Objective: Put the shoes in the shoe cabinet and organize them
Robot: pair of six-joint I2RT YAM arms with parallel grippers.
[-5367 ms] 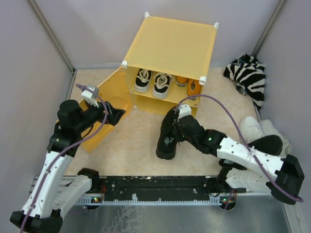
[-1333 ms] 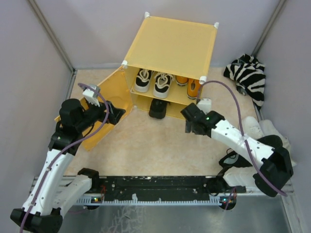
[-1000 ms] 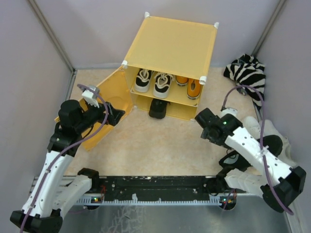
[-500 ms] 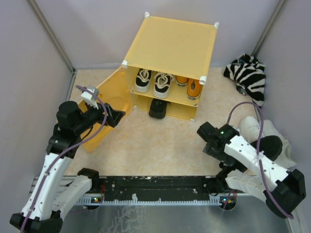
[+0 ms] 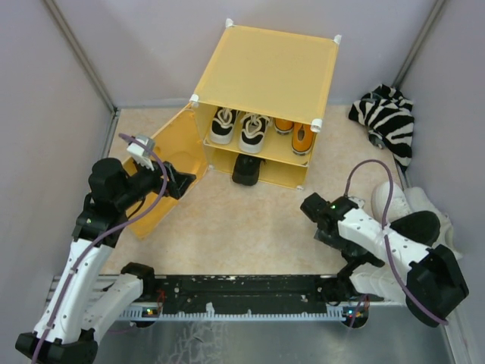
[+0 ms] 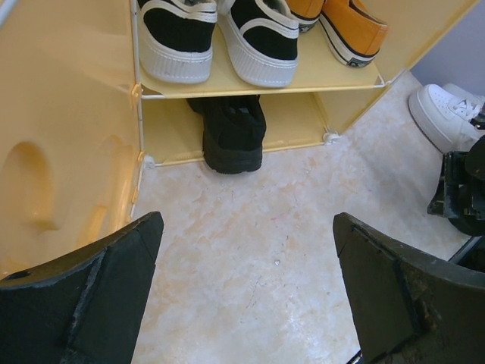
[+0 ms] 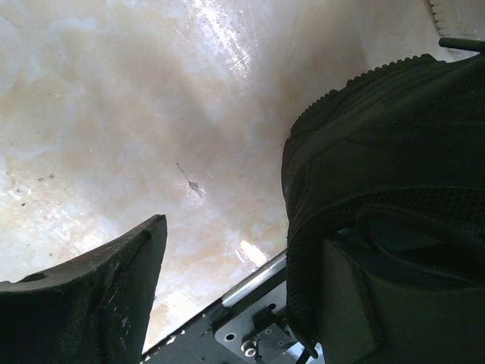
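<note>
The yellow shoe cabinet (image 5: 265,72) stands at the back with its door (image 5: 163,171) swung open to the left. On its upper shelf sit the black-and-white shoes (image 5: 236,127) and the orange shoes (image 5: 294,133). A black shoe (image 6: 231,133) lies on the lower shelf. My left gripper (image 6: 246,227) hangs open by the door with nothing in it. My right gripper (image 7: 250,258) is low at the near right, jaws apart, straddling the collar of another black shoe (image 7: 386,152). One of its fingers (image 7: 379,303) is inside that shoe.
White sneakers (image 5: 398,199) lie at the right wall beside my right arm. A zebra-striped cloth (image 5: 388,117) is bunched in the back right corner. The black base rail (image 5: 242,292) runs along the near edge, just below my right gripper.
My right arm left a black shoe on the lower shelf, drew back to the near right and came down over another black shoe. My left arm held still.
</note>
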